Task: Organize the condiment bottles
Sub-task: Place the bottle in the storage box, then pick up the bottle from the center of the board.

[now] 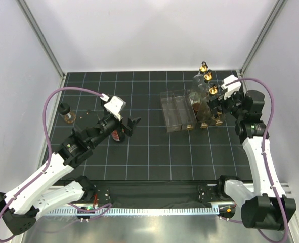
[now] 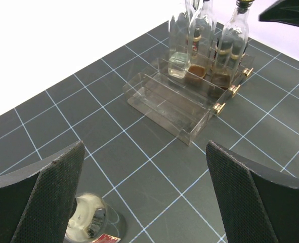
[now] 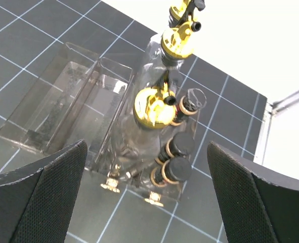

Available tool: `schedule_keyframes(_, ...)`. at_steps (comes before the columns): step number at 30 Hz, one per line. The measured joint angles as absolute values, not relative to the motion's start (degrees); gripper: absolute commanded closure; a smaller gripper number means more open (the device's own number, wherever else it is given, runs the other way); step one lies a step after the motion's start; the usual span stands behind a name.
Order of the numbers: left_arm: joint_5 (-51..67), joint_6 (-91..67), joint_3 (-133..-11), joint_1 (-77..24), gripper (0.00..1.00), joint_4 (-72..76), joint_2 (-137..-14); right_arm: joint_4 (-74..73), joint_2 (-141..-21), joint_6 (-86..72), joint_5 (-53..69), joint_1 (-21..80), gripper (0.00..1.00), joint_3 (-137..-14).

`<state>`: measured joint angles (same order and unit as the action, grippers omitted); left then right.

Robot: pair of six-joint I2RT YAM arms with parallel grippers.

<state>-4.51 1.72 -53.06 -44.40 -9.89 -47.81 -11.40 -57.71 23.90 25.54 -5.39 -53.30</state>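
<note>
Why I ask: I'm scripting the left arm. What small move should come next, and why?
Probably shift the left gripper sideways to centre it over the sauce bottle. The gripper is open, but the bottle sits on the table well below it, well outside the rack.

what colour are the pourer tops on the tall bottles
Gold; the pourer tops show best in the right wrist view.

Three gold-top bottles (image 3: 152,106), four black-capped bottles (image 3: 179,144), one red-sauce bottle (image 2: 88,220), one rack (image 3: 53,101)
</note>
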Motion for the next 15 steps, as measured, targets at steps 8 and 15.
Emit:
schedule_keyframes(8,-5.0,1.7,-53.1,-44.4,0.00,-9.9,-47.8,-17.1,-50.7,26.2,23.1,-5.4,0.00,-52.1)
schedule_keyframes(15,-6.0,1.5,-53.1,-44.4,0.00,-9.9,-47.9,-25.0,-47.4,28.2,24.1,-5.4,0.00,-52.9)
